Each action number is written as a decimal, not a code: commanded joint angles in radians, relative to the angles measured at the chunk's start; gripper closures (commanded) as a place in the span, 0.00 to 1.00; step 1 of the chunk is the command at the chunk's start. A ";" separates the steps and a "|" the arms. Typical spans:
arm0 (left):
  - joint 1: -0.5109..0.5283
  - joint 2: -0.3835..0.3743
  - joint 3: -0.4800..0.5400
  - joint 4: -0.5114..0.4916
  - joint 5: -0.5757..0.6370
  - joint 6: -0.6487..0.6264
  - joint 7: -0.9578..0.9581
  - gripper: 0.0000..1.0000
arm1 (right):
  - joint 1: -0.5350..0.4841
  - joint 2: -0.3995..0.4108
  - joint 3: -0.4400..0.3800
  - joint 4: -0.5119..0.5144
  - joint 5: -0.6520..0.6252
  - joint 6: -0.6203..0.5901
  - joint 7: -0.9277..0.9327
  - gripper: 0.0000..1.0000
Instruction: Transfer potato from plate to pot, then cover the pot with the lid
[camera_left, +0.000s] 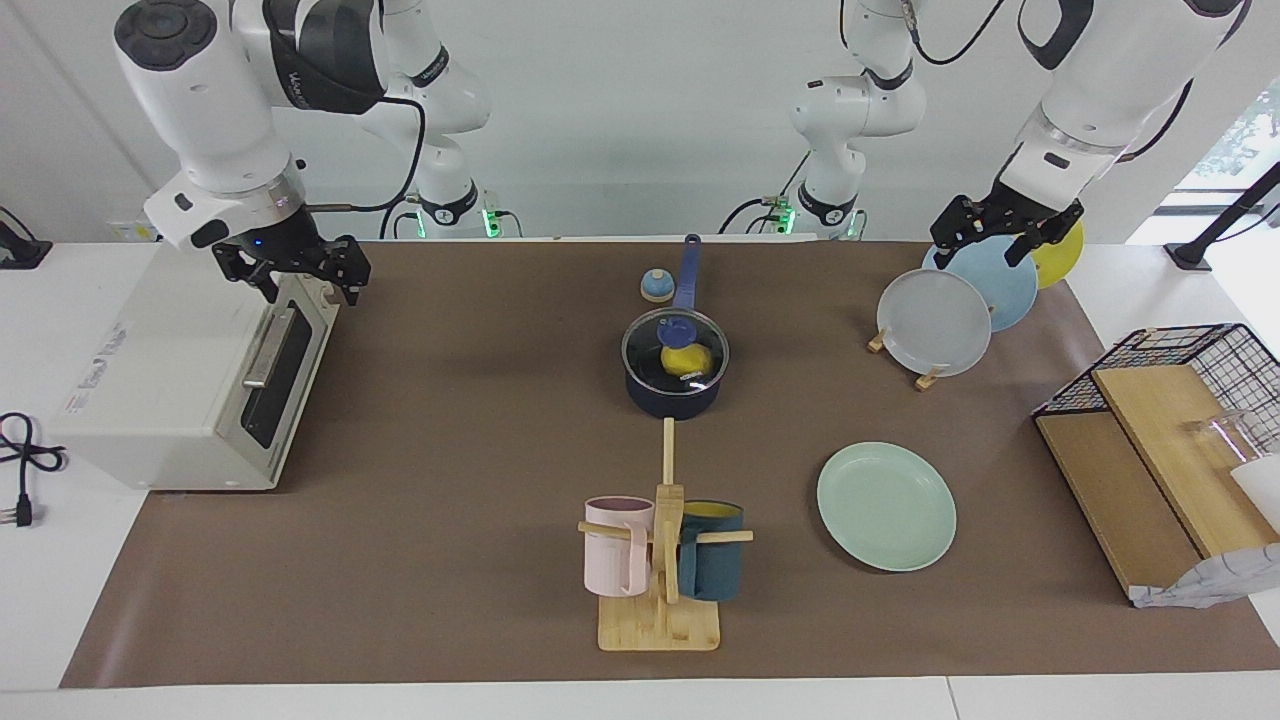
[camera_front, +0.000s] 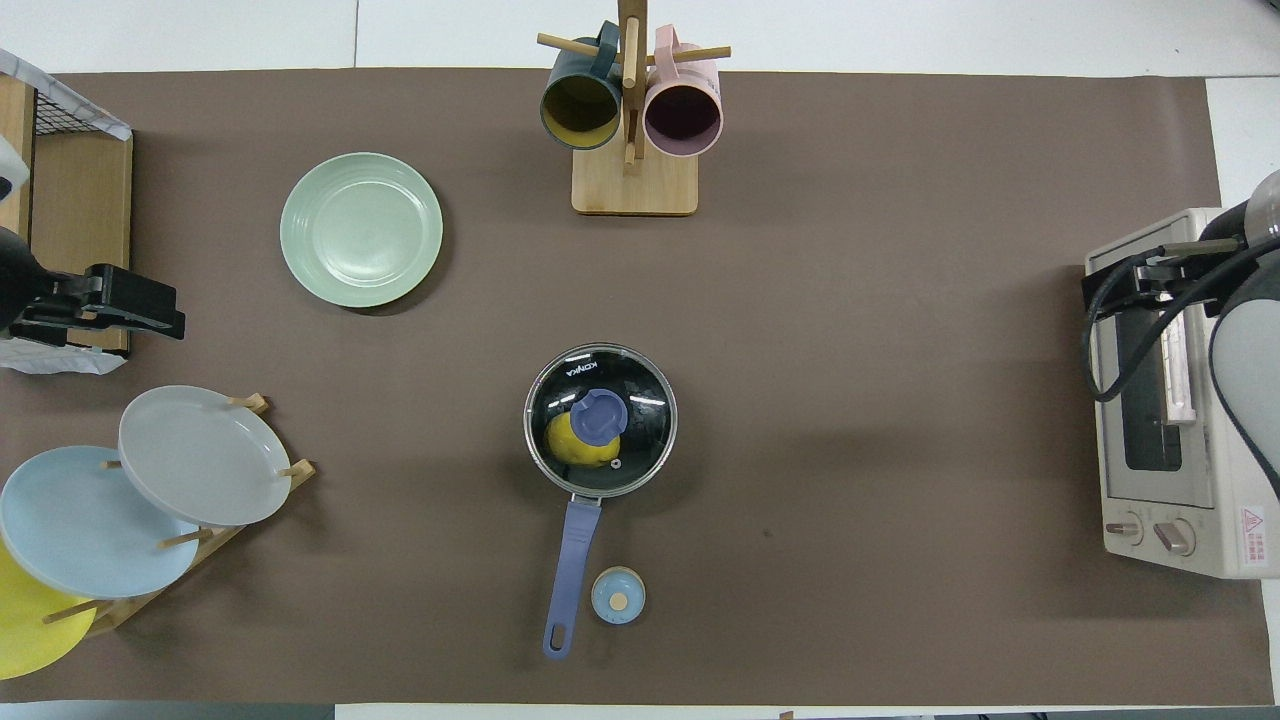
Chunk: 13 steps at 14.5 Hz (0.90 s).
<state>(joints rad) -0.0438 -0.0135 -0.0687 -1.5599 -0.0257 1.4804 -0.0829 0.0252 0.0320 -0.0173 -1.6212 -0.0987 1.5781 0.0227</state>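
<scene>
The yellow potato (camera_left: 687, 361) (camera_front: 567, 447) lies inside the dark navy pot (camera_left: 672, 400) (camera_front: 572, 545) at the middle of the table. The glass lid (camera_left: 676, 327) (camera_front: 598, 416) with its blue knob sits on the pot and covers it. The mint-green plate (camera_left: 886, 506) (camera_front: 361, 229) is bare; it lies farther from the robots, toward the left arm's end. My right gripper (camera_left: 300, 285) (camera_front: 1105, 300) hangs open and holds nothing above the toaster oven's door edge. My left gripper (camera_left: 985, 243) (camera_front: 170, 312) waits open near the rack of upright plates.
A white toaster oven (camera_left: 180, 380) stands at the right arm's end. A mug rack (camera_left: 660, 560) with a pink and a teal mug stands farther out than the pot. A small bell (camera_left: 656, 285) sits beside the pot handle. The plate rack (camera_left: 935, 322) and a wire basket (camera_left: 1190, 355) occupy the left arm's end.
</scene>
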 joint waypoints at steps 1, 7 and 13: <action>0.012 -0.017 -0.003 -0.012 -0.010 -0.009 0.003 0.00 | -0.022 -0.020 0.013 -0.049 -0.006 0.010 -0.020 0.00; 0.012 -0.017 -0.003 -0.012 -0.010 -0.009 0.003 0.00 | -0.027 -0.034 0.008 -0.063 0.004 0.048 -0.035 0.00; 0.012 -0.017 -0.003 -0.012 -0.010 -0.009 0.003 0.00 | -0.027 -0.035 0.007 -0.065 0.004 0.046 -0.058 0.00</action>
<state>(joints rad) -0.0438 -0.0135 -0.0687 -1.5599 -0.0257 1.4804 -0.0829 0.0179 0.0210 -0.0192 -1.6539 -0.0986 1.6055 -0.0053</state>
